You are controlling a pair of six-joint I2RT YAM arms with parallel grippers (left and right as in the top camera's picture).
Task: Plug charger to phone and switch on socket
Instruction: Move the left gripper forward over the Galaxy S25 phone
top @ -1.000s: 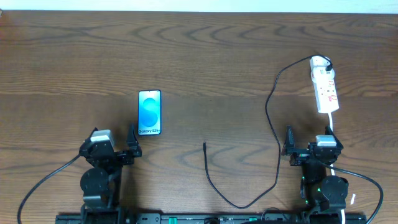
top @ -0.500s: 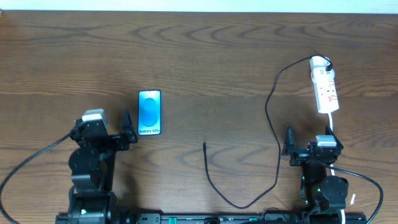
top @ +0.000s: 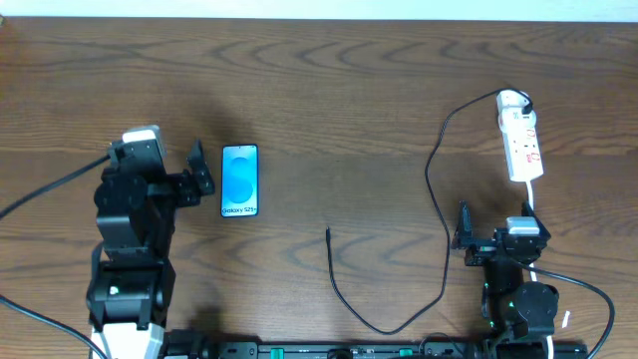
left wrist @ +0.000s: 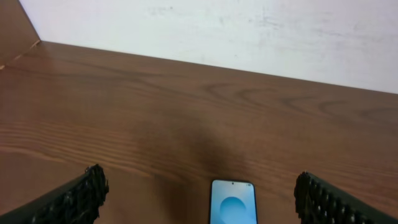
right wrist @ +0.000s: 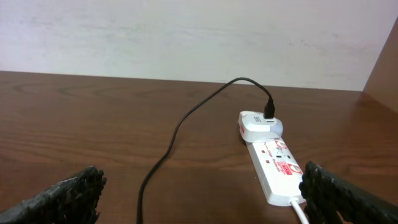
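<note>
Since the earlier frames, the left arm has swung forward and outward, carrying the left tool (top: 201,168) from beside its base to a position just left of the phone (top: 239,180); the right arm has not shifted. The left tool's jaws stand wide apart and hold nothing. In the left wrist view, the phone's far end shows low in the picture between the two fingers. The right tool (top: 464,235) is likewise spread wide and empty, resting close to its base.

The phone lies flat, screen up, on the surface (top: 349,100), left of centre. The socket (top: 520,140) lies at the far right, its white cord leaving the near end toward the right arm. The charger (top: 439,179) runs from a white adapter (top: 511,100) seated at the socket's far end, loops toward the near edge, and ends in a plug tip (top: 328,231). This tip lies free at mid-surface, well apart from the phone.

Step in hand, as judged: the opening approach, with the left tool closing on the phone, probably to steady it. The cable is not yet connected, and the switch position is too small to read. The next move calls for a tool to pinch the cable just behind the tip, align the tip with the phone's near edge, and push it in while the phone is braced.
</note>
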